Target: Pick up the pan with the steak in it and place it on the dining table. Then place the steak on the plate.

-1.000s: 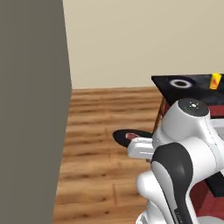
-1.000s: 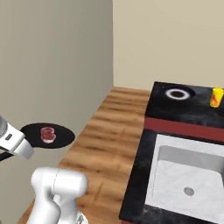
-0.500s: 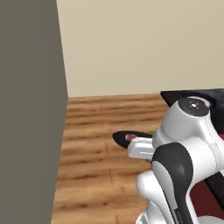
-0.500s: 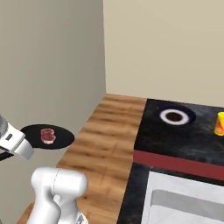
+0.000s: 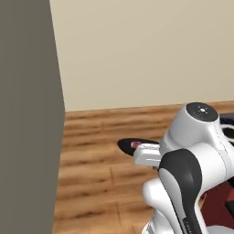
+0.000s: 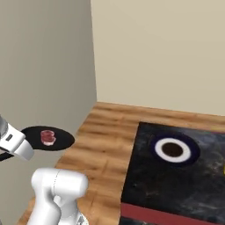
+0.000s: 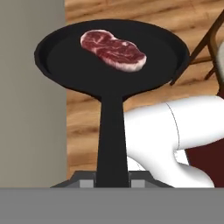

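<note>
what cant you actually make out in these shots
- End effector fingertips: hand view, cut off at the bottom edge where they clamp the pan handle, so the contact itself is hidden.
- Pan's handle and far half: left base view, covered by the arm's white body.
- Steak underside: hidden against the pan floor.
- Dining table: right base view, cut off by the right and bottom edges.
- Plate: left base view, cut off by the right edge.

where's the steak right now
The small red-pink marbled steak lies inside the shallow round black frying pan, carried in the air above the wooden floor, left of the black marbled dining table in the right base view.
</note>
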Robot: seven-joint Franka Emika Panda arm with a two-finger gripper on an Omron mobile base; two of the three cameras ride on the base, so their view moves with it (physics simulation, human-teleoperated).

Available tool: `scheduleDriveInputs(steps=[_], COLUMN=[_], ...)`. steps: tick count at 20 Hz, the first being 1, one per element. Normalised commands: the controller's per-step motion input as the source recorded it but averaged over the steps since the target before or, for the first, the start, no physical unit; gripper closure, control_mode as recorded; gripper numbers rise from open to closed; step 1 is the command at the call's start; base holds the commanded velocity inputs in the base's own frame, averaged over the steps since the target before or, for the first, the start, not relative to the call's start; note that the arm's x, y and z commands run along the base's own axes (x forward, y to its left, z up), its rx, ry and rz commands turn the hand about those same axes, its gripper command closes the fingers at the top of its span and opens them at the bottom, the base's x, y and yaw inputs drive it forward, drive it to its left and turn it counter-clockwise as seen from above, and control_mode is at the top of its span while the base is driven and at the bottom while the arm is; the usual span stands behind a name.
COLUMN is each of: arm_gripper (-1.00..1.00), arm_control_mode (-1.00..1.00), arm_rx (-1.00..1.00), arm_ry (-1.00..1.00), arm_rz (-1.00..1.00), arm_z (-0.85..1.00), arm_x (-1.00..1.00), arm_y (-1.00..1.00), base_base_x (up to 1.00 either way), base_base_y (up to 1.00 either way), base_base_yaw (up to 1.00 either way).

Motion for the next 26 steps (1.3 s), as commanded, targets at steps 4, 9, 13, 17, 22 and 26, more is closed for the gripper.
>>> scheduleDriveInputs(steps=[4,9,13,17,22,26], arm_gripper=[1.0,1.0,1.0,1.0,1.0,1.0], arm_control_mode=[1.0,1.0,1.0,1.0,1.0,1.0], arm_rx=[0.0,0.0,0.0,0.0,0.0,0.0], arm_ry=[0.0,0.0,0.0,0.0,0.0,0.0], arm_rz=[0.0,0.0,0.0,0.0,0.0,0.0], arm_z=[0.0,0.0,0.0,0.0,0.0,0.0], arm_x=[0.0,0.0,0.0,0.0,0.0,0.0], arm_y=[0.0,0.0,0.0,0.0,0.0,0.0], base_base_x=[0.97,0.99,1.0,1.0,1.0,0.92], base_base_y=[0.2,0.22,0.22,0.22,0.21,0.12], base_base_yaw=[-0.06,-0.07,-0.07,-0.07,-0.08,-0.11])
